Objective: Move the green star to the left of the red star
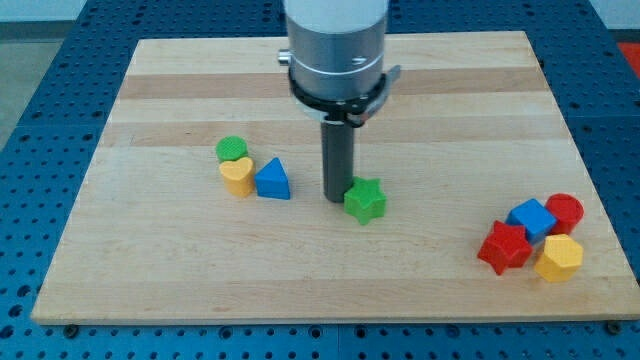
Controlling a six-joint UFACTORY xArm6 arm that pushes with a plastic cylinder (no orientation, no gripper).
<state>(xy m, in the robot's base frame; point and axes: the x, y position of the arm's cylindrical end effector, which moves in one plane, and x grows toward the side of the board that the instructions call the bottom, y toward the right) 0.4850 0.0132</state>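
The green star [366, 200] lies near the middle of the wooden board [150, 270]. My tip [336, 199] rests on the board right against the green star's left side. The red star [504, 248] lies at the view's lower right, well to the right of the green star. It is bunched with other blocks.
A blue cube [531, 217], a red cylinder [565, 211] and a yellow hexagon block [559, 258] crowd the red star. At the view's left sit a green cylinder [231, 150], a yellow heart [237, 176] and a blue triangle [272, 180].
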